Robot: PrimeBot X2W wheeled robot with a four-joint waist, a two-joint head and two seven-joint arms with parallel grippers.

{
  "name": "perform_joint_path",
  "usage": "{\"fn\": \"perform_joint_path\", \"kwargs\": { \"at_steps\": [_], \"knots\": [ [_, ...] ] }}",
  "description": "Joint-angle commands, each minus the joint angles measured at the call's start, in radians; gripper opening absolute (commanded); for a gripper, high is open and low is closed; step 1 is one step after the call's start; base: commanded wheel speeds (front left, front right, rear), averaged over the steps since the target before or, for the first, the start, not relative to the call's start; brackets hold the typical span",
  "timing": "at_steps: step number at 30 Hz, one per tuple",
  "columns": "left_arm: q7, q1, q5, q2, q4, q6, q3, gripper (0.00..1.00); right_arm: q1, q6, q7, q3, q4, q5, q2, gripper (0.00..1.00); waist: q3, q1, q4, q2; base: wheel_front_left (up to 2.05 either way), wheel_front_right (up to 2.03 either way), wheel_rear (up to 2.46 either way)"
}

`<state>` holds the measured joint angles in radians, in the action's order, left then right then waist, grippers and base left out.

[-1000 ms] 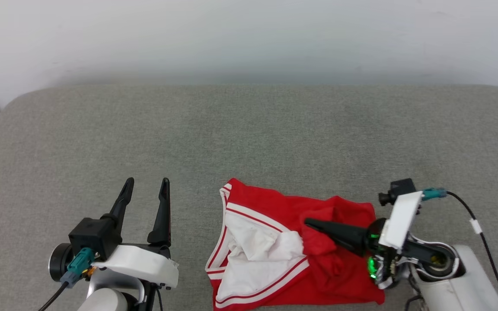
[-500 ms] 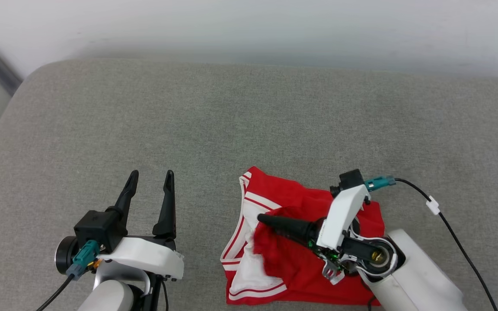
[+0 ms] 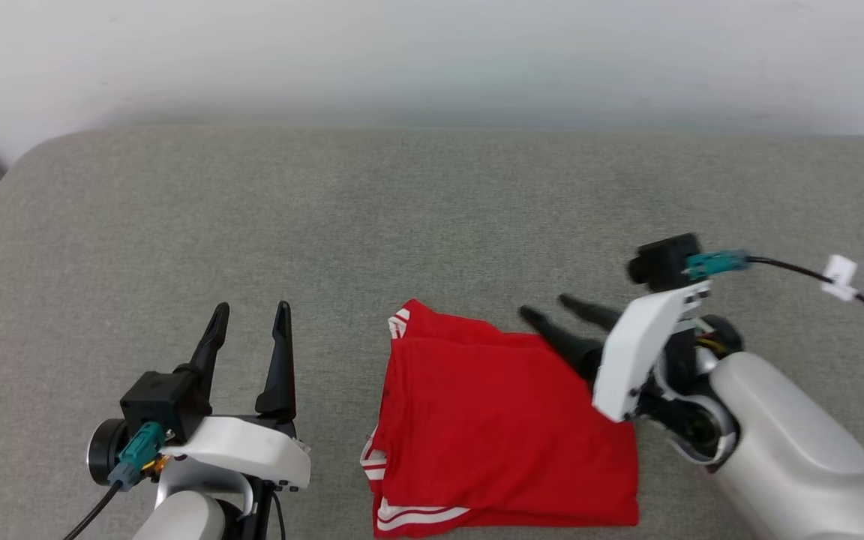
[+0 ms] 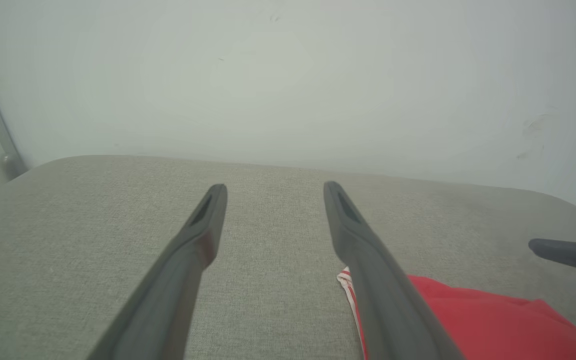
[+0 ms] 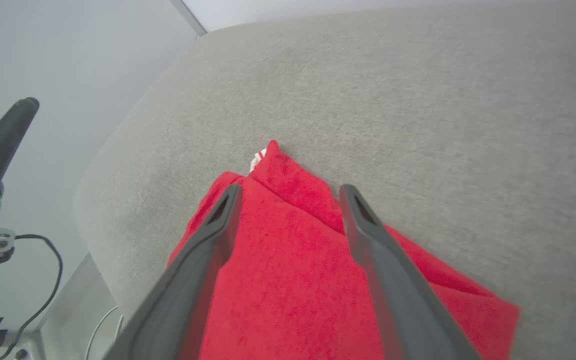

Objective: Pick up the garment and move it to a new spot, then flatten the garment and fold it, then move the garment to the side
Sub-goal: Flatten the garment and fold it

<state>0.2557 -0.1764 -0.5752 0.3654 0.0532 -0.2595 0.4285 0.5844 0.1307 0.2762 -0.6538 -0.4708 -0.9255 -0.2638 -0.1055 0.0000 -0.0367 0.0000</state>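
Grey padded surface [image 3: 402, 210] with rounded corners, pale wall [image 3: 432, 52] behind. At the near edge, right of middle: garment [image 3: 507, 435], folded into a flat red block, close to square, near end just inside the head view, long axis hard to call. Striped trim peeking out at the far-left corner and the near-left edge.

Over the far-right corner of the fabric: right claw [image 3: 544, 306], fingers spread apart, nothing between them, pointing leftward and toward the far edge. From its own wrist, fingers astride red cloth, tips short of the far-left corner; touching or just above, impossible to tell.

Left of the fabric and apart from it: left claw [image 3: 252, 307], fingers likewise spread and empty, aimed at the far edge, cloth off to its right.

Folding apparently done, shift to the side not yet made. Right arm clearly the nearer, cloth directly below and leftward of its tips. Probably a matter of dropping onto the right edge and pinching all layers together, to avoid springing the fold open.
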Motion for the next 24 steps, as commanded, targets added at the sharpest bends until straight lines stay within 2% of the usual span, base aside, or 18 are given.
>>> {"fn": "perform_joint_path", "kwargs": {
  "at_steps": [1,8,12,17,24],
  "knots": [
    [0.003,0.007,0.002,0.003,0.0,-0.002,-0.003,1.0,-0.007,0.0,-0.022,0.013,-0.006,0.012,-0.006,1.0,0.007,0.0,0.011,0.0,0.0,0.0,0.0],
    [0.004,0.034,-0.005,0.013,-0.005,-0.02,-0.02,1.0,-0.101,0.0,-0.217,0.202,-0.058,0.201,-0.086,1.0,0.029,0.0,0.061,0.0,0.0,0.0,0.0],
    [0.004,0.055,-0.01,0.023,-0.009,-0.029,-0.032,1.0,-0.169,0.0,-0.346,0.343,-0.018,0.331,-0.111,1.0,0.045,0.0,0.089,0.0,0.0,0.0,0.0],
    [0.005,0.084,-0.016,0.03,-0.008,-0.04,-0.04,1.0,-0.286,0.0,-0.428,0.491,0.098,0.463,-0.065,1.0,0.063,0.0,0.108,0.0,0.0,0.0,0.0],
    [0.007,0.127,-0.005,0.036,-0.014,-0.06,-0.047,1.0,-0.466,0.0,-0.396,0.594,0.313,0.608,0.027,1.0,0.099,0.0,0.106,0.0,0.0,0.0,0.0]
  ]
}}
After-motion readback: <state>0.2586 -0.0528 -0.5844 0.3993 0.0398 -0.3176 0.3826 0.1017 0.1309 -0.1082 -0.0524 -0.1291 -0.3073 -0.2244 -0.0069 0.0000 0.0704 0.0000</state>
